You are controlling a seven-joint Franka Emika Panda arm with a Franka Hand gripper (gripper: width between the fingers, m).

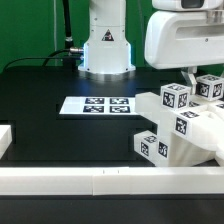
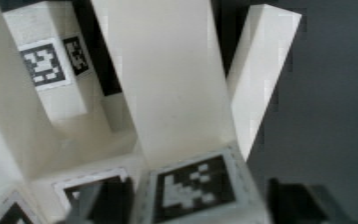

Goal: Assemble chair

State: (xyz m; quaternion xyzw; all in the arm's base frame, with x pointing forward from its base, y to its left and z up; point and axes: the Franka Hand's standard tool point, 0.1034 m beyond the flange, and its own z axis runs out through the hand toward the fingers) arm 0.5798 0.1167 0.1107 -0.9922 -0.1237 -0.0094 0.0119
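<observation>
a: gripper (image 1: 190,78) down at the right of the exterior view, hanging from the big white arm head, fingertips lost among the stacked white parts.
b: jaws apart or together?
a: drawn in partway and still closing; hard to read from the exterior view, since the tips sit behind a tagged block. seemingly closing on a part of the chair (image 1: 180,125), though which piece exactly cannot be told.
b: and from the wrist?
a: filled with white plastic close up. a long plain white bar (image 2: 158,80) running through the middle, a thinner tilted slat (image 2: 261,75) beside it, tagged faces (image 2: 197,186) at one end and another tag (image 2: 46,62) on a piece alongside. dark fingertip shapes barely showing at the frame edge, too cropped to judge.
b: where does the chair sit?
a: on the black table (image 1: 40,95), right and near side in the exterior view, a chunky cluster of white blocks bearing black-and-white tags, just behind the long white border rail (image 1: 100,180) at the near edge.
b: anything else around?
a: marker board (image 1: 97,105) lying flat toward the middle, left of the cluster and apart from it. robot base (image 1: 106,50) at the far side. green backdrop behind.
</observation>
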